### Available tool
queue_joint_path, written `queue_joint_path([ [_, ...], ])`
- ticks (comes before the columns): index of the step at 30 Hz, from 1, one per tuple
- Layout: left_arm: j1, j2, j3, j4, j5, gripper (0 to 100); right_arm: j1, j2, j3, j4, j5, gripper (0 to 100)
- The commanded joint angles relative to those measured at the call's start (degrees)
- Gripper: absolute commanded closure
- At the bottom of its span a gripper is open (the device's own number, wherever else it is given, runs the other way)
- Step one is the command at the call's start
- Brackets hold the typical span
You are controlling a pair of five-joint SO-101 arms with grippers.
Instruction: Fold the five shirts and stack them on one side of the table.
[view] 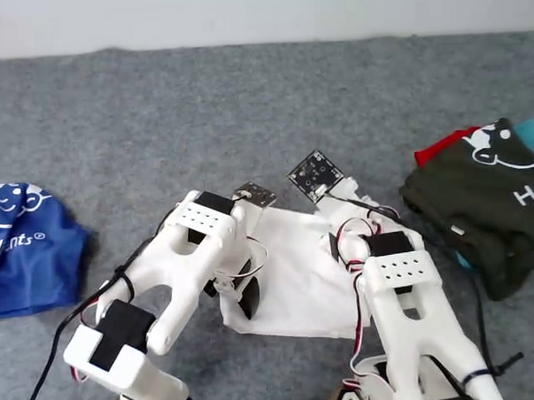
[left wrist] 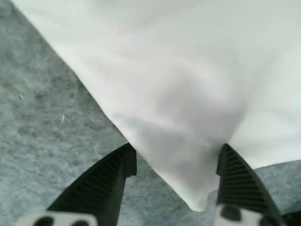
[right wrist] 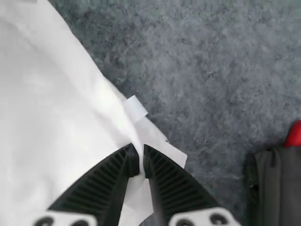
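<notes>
Item 1 — white shirt. It lies partly spread and creased on the grey, felt-like table, in the middle toward the near edge, between the two arms. A small white label sticks out from its right-hand edge.

Item 2 — left gripper. It is low over the left part of the white shirt. The jaws are released and set wide. One ribbed finger is over bare table, and the other is at the border of cloth and table. A corner of the shirt points in between them, and nothing is pinched.

Item 3 — right gripper. It is at the right edge of the white shirt. The jaws are clenched on the rim of the cloth, just beside the label.

Item 4 — blue shirt. It is bunched at the left edge of the table with its white print facing up, well apart from the white shirt.

Item 5 — stack at the right side of the table. A folded dark shirt with white print lies on top. A red shirt shows from beneath it at the far left corner of the pile. A teal shirt shows from beneath it at the far right. The stack is near the right arm and apart from the white shirt, with bare grey table between them.
</notes>
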Motion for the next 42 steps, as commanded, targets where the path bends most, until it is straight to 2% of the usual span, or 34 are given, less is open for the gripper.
queue_joint_path([
  [1,0.53,-0.26,-0.04,0.00,0.26,72,0.75,-0.40,-0.62,-3.12,0.70,98.4],
  [5,0.62,-0.26,-0.04,0.88,0.26,72,1.10,-0.40,-0.44,-5.93,0.70,96.9],
  [11,0.35,-0.26,-0.04,1.14,0.26,72,5.58,-0.31,-0.35,-7.25,0.35,84.2],
  [15,0.62,-0.26,-0.04,1.05,0.26,72,6.11,-0.40,0.00,-4.62,0.26,78.3],
  [21,0.53,-0.26,-0.04,1.05,0.26,72,5.93,-0.40,0.26,-2.33,0.35,76.4],
  [25,0.70,-0.26,-0.04,1.05,0.26,72,3.65,-0.57,0.00,4.18,0.53,66.0],
  [30,0.70,-0.26,-0.04,1.14,0.26,72,2.15,-1.01,-1.67,7.78,0.70,65.6],
  [37,0.70,-0.26,-0.04,1.14,0.35,72,2.51,-0.84,-14.07,26.07,5.10,63.9],
  [40,0.70,-0.26,-0.04,1.14,0.35,72,2.42,-0.66,-15.91,26.59,5.36,63.8],
  [42,0.70,-0.35,0.04,1.14,0.35,72,2.51,-0.57,-16.09,23.25,4.66,63.8],
])
